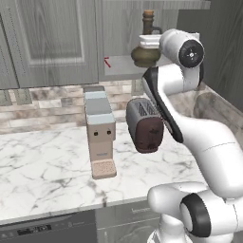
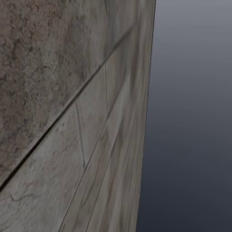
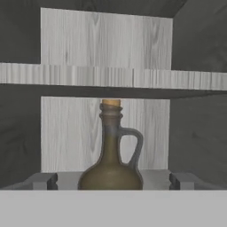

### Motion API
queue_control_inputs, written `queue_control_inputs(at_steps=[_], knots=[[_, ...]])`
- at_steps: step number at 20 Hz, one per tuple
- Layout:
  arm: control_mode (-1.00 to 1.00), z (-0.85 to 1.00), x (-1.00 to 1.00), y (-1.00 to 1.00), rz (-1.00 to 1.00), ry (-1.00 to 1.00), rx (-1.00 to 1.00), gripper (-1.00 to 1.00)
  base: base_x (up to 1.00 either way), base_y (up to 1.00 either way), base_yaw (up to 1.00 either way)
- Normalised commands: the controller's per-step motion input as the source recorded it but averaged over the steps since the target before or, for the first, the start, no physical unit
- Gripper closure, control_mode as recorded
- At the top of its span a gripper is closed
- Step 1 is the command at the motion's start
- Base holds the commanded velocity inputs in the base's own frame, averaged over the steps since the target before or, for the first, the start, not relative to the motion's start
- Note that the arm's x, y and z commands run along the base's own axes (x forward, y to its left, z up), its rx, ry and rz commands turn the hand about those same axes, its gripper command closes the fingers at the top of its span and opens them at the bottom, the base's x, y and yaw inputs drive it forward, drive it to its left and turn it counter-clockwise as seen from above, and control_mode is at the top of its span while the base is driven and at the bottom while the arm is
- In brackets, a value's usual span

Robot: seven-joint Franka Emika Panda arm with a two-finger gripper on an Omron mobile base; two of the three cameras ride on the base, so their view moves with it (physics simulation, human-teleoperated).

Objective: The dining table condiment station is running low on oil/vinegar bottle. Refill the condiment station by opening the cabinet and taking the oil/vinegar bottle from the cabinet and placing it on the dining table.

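we see the oil/vinegar bottle [image 3: 111,166] upright on the lower shelf of the cabinet [image 3: 106,77], centred between our gripper [image 3: 113,181] fingertips, which stand wide apart; it looks like heavy, slick, breakable glass, so we'd clamp the round belly.

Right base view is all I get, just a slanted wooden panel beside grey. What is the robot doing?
Observer: The hand view looks into the open cabinet at a dark bottle standing under a shelf.
Operator: Is it holding the bottle?
Observer: No. The gripper is open, a fingertip on each side of the bottle's belly.
Operator: What is below the cabinet?
Observer: In the left base view, a marble counter carries a coffee machine and a toaster.
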Motion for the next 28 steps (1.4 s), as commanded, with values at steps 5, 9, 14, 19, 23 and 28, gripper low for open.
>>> queue_control_inputs(at_steps=[5,9,14,19,23,28], knots=[[-1.0,0.0,0.44,0.0,0.0,0.0,0.0,-1.0,0.0,0.0,0.0],[-1.0,0.0,0.49,0.0,0.0,0.02,0.0,-1.0,0.0,0.0,0.0],[-1.0,0.0,0.41,0.0,-0.01,0.04,0.0,-1.0,0.0,0.0,0.0],[-1.0,0.0,0.4,0.0,0.0,0.05,0.0,-1.0,0.0,0.0,0.0],[-1.0,0.0,0.34,0.0,0.0,0.01,0.0,-1.0,0.0,0.0,0.0],[-1.0,0.0,0.18,-0.05,0.0,0.0,0.0,-1.0,0.0,0.0,0.0]])
